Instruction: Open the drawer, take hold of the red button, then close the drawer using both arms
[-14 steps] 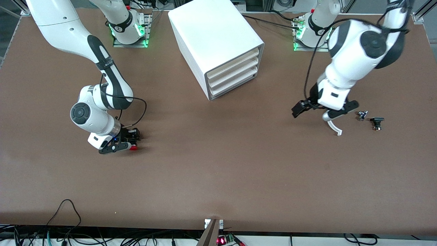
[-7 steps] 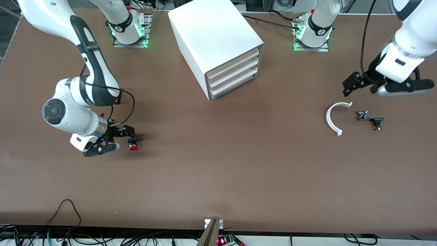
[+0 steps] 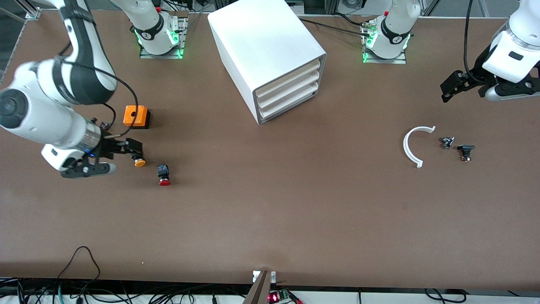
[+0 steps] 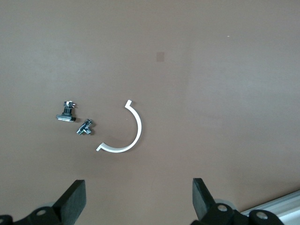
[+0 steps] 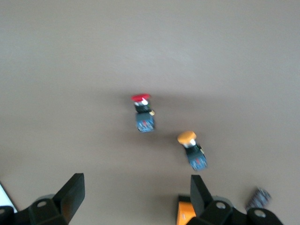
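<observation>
The button (image 3: 164,175) now lies free on the bench (image 3: 270,219), red cap pointing toward the front camera, toward the right arm's end. A second ago the right pincer (image 3: 110,159) was down around it; half a second ago it had just let go, and now it has pulled up and away toward the bench's edge, its fingers spread wide and holding nothing. That retreat uncovers an orange-capped button (image 3: 139,162) just beside the red one and a little farther from the camera, and an orange box (image 3: 136,117) farther still. In the right wrist view both buttons show apart from each other between the open fingers.

The left pincer (image 3: 470,86) has likewise lifted off: a second ago it hung over the white curved piece (image 3: 413,145), which now lies alone on the bench beside two small dark parts (image 3: 457,147). Its fingers are wide and empty, over the left arm's end of the bench.

The drawer unit (image 3: 270,55) shows all three drawers pushed in. So, by my reading, the button is out and set down, the drawer shut, and both arms are backing off with the job essentially done
</observation>
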### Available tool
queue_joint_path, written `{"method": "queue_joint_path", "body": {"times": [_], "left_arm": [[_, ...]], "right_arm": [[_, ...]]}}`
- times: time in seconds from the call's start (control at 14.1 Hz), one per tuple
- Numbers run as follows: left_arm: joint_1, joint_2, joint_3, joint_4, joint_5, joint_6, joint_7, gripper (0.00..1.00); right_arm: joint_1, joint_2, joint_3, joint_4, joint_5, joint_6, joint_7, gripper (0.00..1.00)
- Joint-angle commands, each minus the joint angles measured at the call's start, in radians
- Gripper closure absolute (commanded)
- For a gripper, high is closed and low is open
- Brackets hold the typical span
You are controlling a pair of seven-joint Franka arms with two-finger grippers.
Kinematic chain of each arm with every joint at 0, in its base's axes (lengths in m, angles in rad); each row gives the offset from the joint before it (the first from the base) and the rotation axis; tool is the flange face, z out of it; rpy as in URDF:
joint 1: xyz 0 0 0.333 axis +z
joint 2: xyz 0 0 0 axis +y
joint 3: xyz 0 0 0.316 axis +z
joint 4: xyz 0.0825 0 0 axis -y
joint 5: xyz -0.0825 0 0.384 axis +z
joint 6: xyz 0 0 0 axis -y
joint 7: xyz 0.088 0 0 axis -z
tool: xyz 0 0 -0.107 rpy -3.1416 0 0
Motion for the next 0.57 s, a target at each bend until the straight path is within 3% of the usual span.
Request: {"method": "queue_joint_path", "body": {"times": [0.0,0.21,0.49], "left_arm": [[0.009,0.031,-0.004,0.058,0.012,-0.023,0.019,0.0],[0.01,0.034,-0.004,0.061,0.011,-0.033,0.018,0.0],[0.01,0.035,-0.003,0.061,0.012,-0.034,0.019,0.0]], "right_arm": [[-0.002,-0.01,0.007,0.139,-0.066,-0.181,0.11,0.0],[-0.008,-0.045,-0.027,0.179,-0.071,-0.241,0.102,0.0],[-0.029,-0.136,-0.111,0.077,-0.082,-0.243,0.064,0.0]]}}
